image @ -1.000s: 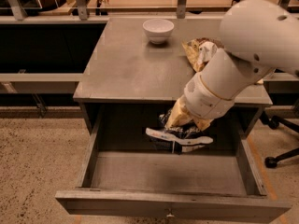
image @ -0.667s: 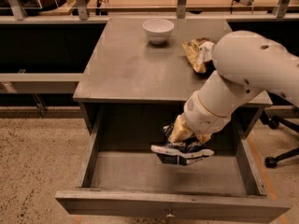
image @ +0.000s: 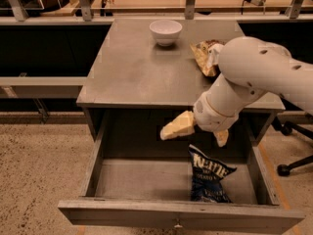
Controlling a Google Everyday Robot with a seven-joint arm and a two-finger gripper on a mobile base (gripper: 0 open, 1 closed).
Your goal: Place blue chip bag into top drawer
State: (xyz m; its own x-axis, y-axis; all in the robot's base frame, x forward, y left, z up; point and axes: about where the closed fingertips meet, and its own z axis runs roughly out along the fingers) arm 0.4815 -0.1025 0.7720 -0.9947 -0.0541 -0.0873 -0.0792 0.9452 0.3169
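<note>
blue chip bag (image: 209, 176): it was out of the claw and sitting inside the drawer when I checked, lower middle-right of the frame. It stood more or less upright with its bottom tucked behind the front panel. A second before, it had been dangling from the fingers over the drawer's middle.
gripper (image: 193, 138): hung just above the bag, centre-right of the frame, below the table edge. The jaws were spread wide with nothing between them, and the pale fingers (image: 177, 126) looked clear of the foil.
top drawer (image: 181, 218): pulled right out toward the bottom of the frame, same as before, hadn't budged.
what changed: basically the release. The bag went from held to dropped, and it landed a bit nearer the front than where it had hung.
what that meant: to me the placing part looked done. All I reckoned was left was lifting the arm out without snagging the bag's top, which sat close under the fingers.
risk: the bag stood tall-ish, so it might flop over or catch. Just my guess.
bystanders: white bowl (image: 165, 32) upper middle and yellow chip bag (image: 204, 58) upper right on the table (image: 132, 77), neither had moved.
</note>
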